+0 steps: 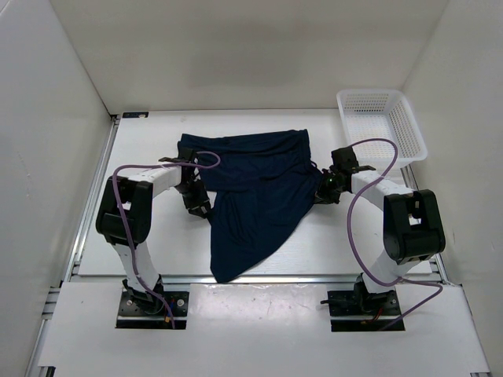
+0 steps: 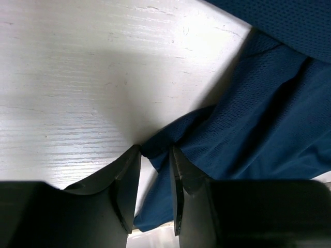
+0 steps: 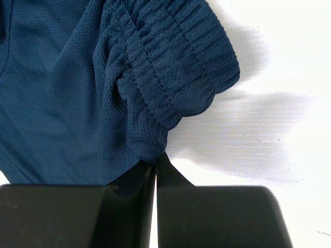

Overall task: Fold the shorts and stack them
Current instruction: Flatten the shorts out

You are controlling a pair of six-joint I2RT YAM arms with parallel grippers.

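The dark navy shorts [image 1: 251,188] lie spread and rumpled in the middle of the white table, one leg trailing to the front edge. My left gripper [image 1: 196,203] is at their left edge. In the left wrist view its jaws [image 2: 155,150] stand narrow with a bunched fold of the shorts [image 2: 258,103] between them. My right gripper [image 1: 324,188] is at their right edge. In the right wrist view its jaws [image 3: 155,159] are almost together on mesh fabric just below the gathered waistband [image 3: 176,62].
A white mesh basket [image 1: 381,126] stands at the back right corner. White walls close in the table on the left, back and right. The table's front edge [image 1: 314,276] runs just ahead of the arm bases.
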